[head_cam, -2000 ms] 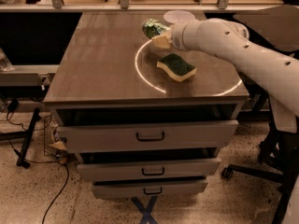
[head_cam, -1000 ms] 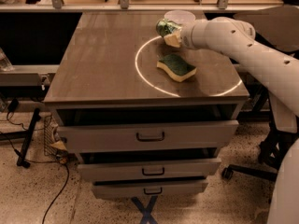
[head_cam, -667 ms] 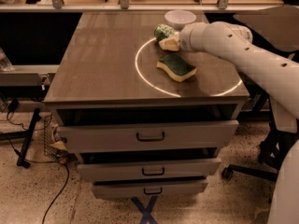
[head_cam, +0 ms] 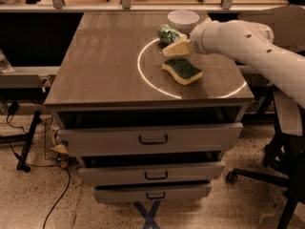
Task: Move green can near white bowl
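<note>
The green can (head_cam: 167, 34) lies just beside the white bowl (head_cam: 183, 19) on the table (head_cam: 105, 56). The end effector (head_cam: 175, 47) hangs right by it; whether it grips, I cannot tell.

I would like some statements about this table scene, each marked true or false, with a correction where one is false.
1. The green can lies on the table, close to the white bowl. True.
2. The sponge sits inside the white bowl. False: it lies on the table, nearer to the camera than the green can.
3. The gripper is over the far right part of the table, right beside the green can. True.
4. The white bowl stands at the front left corner of the table. False: it stands at the far edge, right of the middle.
</note>
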Robot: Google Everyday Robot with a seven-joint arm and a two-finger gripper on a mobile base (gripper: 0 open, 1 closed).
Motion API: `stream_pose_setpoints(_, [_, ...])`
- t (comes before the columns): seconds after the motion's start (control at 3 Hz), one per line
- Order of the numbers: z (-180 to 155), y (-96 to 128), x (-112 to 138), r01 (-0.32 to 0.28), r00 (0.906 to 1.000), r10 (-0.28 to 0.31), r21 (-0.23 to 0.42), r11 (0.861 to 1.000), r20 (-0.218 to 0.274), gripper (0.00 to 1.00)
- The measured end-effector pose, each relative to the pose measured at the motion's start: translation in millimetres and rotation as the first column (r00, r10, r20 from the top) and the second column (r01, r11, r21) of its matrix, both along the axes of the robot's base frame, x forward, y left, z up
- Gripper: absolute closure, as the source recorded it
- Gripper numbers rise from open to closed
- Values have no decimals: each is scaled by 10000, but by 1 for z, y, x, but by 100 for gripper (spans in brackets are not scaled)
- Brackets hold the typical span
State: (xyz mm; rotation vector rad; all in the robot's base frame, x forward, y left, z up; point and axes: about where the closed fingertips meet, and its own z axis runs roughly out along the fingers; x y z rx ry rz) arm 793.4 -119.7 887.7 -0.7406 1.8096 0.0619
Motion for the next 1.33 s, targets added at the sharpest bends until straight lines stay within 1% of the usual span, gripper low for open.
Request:
stream_pose_setpoints(0.33, [59,-23,-54,123,9986,-80,-835,9964,518,0])
stream_pose_setpoints(0.67, [119,-40,-107,358,9935,-165,-1715,9845,1128,0])
stream_pose_setpoints(1.0, [155,-38,-126,478,9871,-167,-1936,9799,1594,0])
stream_pose_setpoints(1.33, [150,-64,-115,813,9847,-406,-2408,9672,1695,0])
